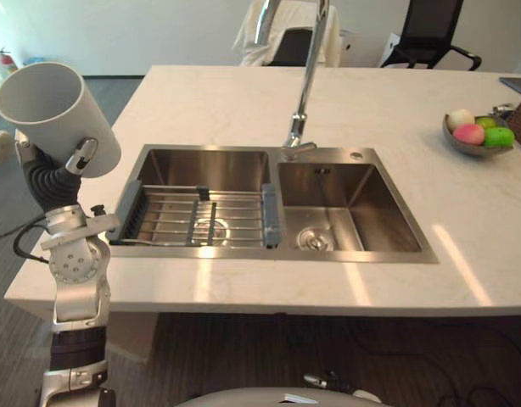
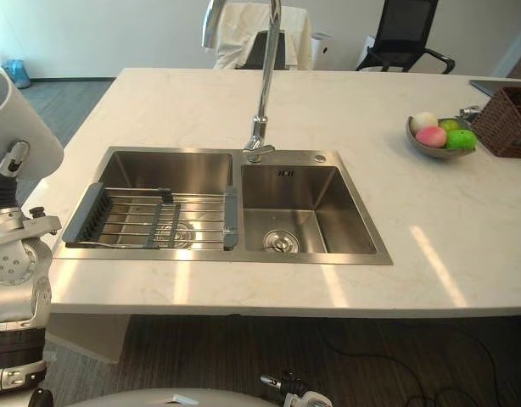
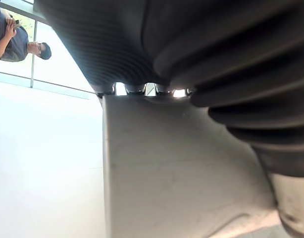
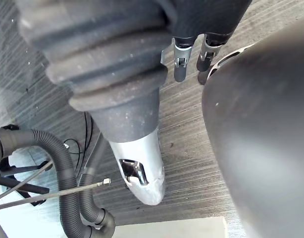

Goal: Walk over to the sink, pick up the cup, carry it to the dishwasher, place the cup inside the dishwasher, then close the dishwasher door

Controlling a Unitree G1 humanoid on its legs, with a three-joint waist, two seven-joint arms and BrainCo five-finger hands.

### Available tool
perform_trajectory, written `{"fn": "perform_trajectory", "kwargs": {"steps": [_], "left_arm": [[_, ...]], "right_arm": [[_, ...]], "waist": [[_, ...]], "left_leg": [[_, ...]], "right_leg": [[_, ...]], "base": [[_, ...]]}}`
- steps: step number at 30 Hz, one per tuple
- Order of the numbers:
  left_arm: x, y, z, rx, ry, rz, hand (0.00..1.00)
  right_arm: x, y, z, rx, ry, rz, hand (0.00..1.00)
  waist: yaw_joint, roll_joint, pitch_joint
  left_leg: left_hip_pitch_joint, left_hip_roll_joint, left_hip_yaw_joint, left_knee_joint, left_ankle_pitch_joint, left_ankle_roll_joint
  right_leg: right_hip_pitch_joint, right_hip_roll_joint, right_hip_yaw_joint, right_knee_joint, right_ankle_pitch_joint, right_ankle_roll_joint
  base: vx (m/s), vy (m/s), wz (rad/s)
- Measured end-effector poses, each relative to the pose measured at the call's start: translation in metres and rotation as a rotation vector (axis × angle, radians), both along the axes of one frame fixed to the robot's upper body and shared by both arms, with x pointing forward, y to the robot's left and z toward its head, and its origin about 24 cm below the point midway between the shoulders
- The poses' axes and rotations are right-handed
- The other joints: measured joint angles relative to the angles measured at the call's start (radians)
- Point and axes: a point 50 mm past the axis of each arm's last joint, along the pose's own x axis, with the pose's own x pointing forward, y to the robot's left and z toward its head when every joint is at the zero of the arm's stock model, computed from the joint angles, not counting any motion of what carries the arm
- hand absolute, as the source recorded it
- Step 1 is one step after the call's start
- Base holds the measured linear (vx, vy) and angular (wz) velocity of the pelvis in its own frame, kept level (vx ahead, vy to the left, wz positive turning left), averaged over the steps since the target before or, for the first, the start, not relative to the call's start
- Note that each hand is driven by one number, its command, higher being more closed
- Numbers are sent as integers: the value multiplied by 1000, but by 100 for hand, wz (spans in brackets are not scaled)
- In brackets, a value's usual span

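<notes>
My left hand (image 1: 81, 158) is raised at the left of the counter and is shut on a white cup (image 1: 57, 106). The cup is tilted, with its open mouth facing up and to the left. Its thumb lies on the cup's lower side, and the dark ribbed cover sits below it. In the left wrist view the cup's pale wall (image 3: 181, 173) runs out from under the hand's cover. My right hand (image 4: 142, 168) hangs low over the dark wood floor with relaxed fingers and holds nothing.
A steel double sink (image 1: 375, 208) is set into the pale stone counter (image 1: 243, 102), with a wire drain rack (image 1: 201, 216) across its left basin and a tall faucet (image 1: 305, 85) behind. A fruit bowl (image 1: 479, 133) and a wicker basket (image 2: 508, 123) stand far right. Chairs (image 1: 430, 30) stand behind.
</notes>
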Motion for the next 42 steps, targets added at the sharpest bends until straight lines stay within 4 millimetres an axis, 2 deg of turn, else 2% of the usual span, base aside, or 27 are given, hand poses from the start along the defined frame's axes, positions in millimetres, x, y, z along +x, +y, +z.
{"fn": "perform_trajectory", "kwargs": {"steps": [4, 7, 10, 14, 15, 16, 17, 18, 19, 20, 21, 23, 25, 27, 28, 30, 31, 32, 33, 34, 35, 36, 37, 38, 40, 41, 42], "left_arm": [[-6, -9, -20, -67, 39, -9, 100], [-17, -12, -42, -157, 91, 25, 100], [-31, -21, -54, -217, 124, 14, 100], [-46, -18, -48, -224, 106, 34, 100], [-51, -17, -46, -228, 101, 36, 100], [-51, -17, -44, -229, 96, 34, 100], [-51, -19, -44, -222, 100, 3, 100], [-49, -21, -46, -231, 104, -38, 100], [-47, -24, -46, -230, 104, -60, 100], [-46, -30, -46, -232, 103, -96, 100], [-46, -35, -44, -227, 98, -125, 100], [-45, -38, -45, -227, 100, -142, 100], [-43, -41, -43, -221, 94, -163, 100], [-42, -45, -44, -230, 101, -185, 100], [-41, -48, -44, -231, 108, -203, 100], [-40, -52, -44, -221, 116, -230, 100], [-38, -57, -43, -214, 116, -260, 100], [-36, -62, -42, -215, 111, -285, 100], [-33, -68, -41, -216, 108, -312, 100], [-24, -77, -45, -215, 126, -355, 100], [-19, -80, -50, -206, 152, -368, 100], [-17, -80, -52, -191, 158, -370, 100], [-18, -82, -54, -205, 162, -370, 100], [-18, -81, -60, -224, 183, -356, 100], [-21, -83, -68, -245, 215, -350, 100], [-21, -85, -68, -227, 220, -366, 100], [-21, -88, -68, -224, 222, -382, 100]], "right_arm": [[-15, -5, 0, 10, 33, -36, 0], [-26, -6, -1, 47, 60, -4, 0], [-28, -8, -1, 55, 82, 24, 0], [-35, -12, -3, 60, 165, 42, 0], [-35, -14, -3, 56, 176, 55, 0], [-34, -15, -3, 54, 176, 50, 0], [-41, -14, -5, 55, 205, 32, 0], [-46, -12, -6, 65, 219, -8, 0], [-48, -14, -6, 64, 226, -30, 0], [-51, -20, -5, 43, 240, -64, 0], [-51, -29, -4, 18, 243, -81, 0], [-36, -29, -2, 19, 204, -87, 0], [-6, -14, 0, 72, 99, -121, 0], [13, -5, 4, 96, 39, -110, 0], [23, -2, 7, 103, 4, -100, 0], [29, -1, 10, 100, -24, -95, 0], [27, -3, 10, 91, -24, -99, 0], [26, -3, 10, 84, -27, -101, 0], [28, -5, 12, 74, -52, -122, 0], [32, -11, 16, 63, -86, -158, 0], [33, -8, 15, 76, -87, -186, 0], [35, -1, 14, 91, -85, -176, 0], [30, -6, 14, 76, -78, -172, 0], [26, -5, 12, 71, -77, -176, 0], [32, -12, 16, 49, -108, -160, 0], [33, -11, 17, 58, -126, -159, 0], [37, -12, 19, 69, -155, -150, 0]], "waist": [[-17, 3, 2], [-7, 4, 1], [29, 7, 1], [127, 3, 9], [139, 6, 15], [141, 11, 24], [153, 1, 36], [141, -32, 39], [134, -31, 40], [147, -7, 39], [151, 21, 35], [144, 32, 45], [140, 10, 59], [144, 15, 68], [147, 28, 75], [146, 44, 81], [143, 59, 91], [134, 66, 96], [118, 82, 104], [86, 96, 116], [68, 36, 126], [54, -18, 139], [55, 1, 128], [68, -12, 133], [73, 19, 120], [72, 33, 117], [71, 45, 118]], "left_leg": [[2, -3, -35, 0, 0, 2], [-3, -6, -103, -6, 5, 2], [-54, -22, -193, -6, 26, 7], [-136, -54, -376, -6, 88, 5], [-165, -74, -371, -7, 112, 15], [-178, -80, -329, -7, 103, 49], [-172, -79, -209, -3, 61, 119], [-194, -70, -3, 68, -2, 198], [-227, -39, 121, 174, -33, 212], [-257, 23, 287, 333, -74, 226], [-250, 39, 344, 369, -112, 170], [-239, -31, 284, 307, -104, 193], [-199, -115, 214, 183, -66, 215], [-178, -145, 182, 134, -50, 230], [-169, -161, 152, 120, -41, 233], [-154, -188, 96, 103, -40, 235], [-132, -216, 13, 86, -21, 258], [-129, -224, -38, 75, -8, 264], [-127, -230, -109, 62, 9, 251], [-107, -232, -184, 29, -15, 155], [-109, -254, -178, 82, -121, 63], [-213, -247, -204, 422, -181, 263], [-196, -172, -273, 424, -198, 178], [-153, -188, -296, 394, -217, 147], [-126, -169, -339, 350, -216, 141], [-99, -137, -356, 327, -215, 159], [-87, -101, -385, 327, -224, 144]], "right_leg": [[16, -4, -42, 4, -3, 1], [56, -14, -134, 4, -18, 6], [63, -18, -219, 32, -42, 13], [69, -24, -397, 108, -104, 19], [91, -35, -467, 121, -117, 24], [111, -37, -515, 127, -122, 29], [158, -42, -614, 127, -121, 39], [189, -78, -712, 128, -118, 42], [199, -88, -752, 139, -120, 45], [215, -92, -804, 158, -123, 49], [236, -88, -844, 185, -139, 73], [261, -121, -884, 221, -132, 60], [278, -164, -925, 285, -133, 9], [277, -195, -924, 352, -128, -26], [279, -222, -925, 419, -109, -53], [279, -279, -925, 540, -79, -92], [256, -319, -859, 681, -99, -194], [191, -282, -715, 742, -171, -166], [118, -183, -551, 750, -230, -133], [47, -41, -373, 705, -279, -102], [-1, -18, -262, 663, -294, -88], [-68, -44, -143, 626, -313, -47], [-90, -25, -110, 594, -325, -36], [-138, -52, -22, 554, -343, -49], [-225, -26, 45, 501, -325, -36], [-281, 5, 118, 464, -284, -31], [-322, 41, 184, 417, -233, -32]], "base": [[3, -11, 12], [-7, -35, 63], [-31, -35, 102], [-21, -41, 153], [-98, -8, 180], [-135, 13, 209], [-80, 91, 247], [-44, 107, 256], [24, 166, 246], [64, 171, 197], [85, 180, 177], [69, 227, 129], [16, 235, 101], [-5, 133, 66], [23, 125, 76], [51, 88, 93], [62, 94, 129], [49, 93, 173], [-4, 16, 221], [-2, -30, 235], [48, -100, 249], [58, -113, 161], [32, -52, 130], [-11, 0, 74], [9, -77, 62], [127, -211, 58], [179, -206, 56]]}}
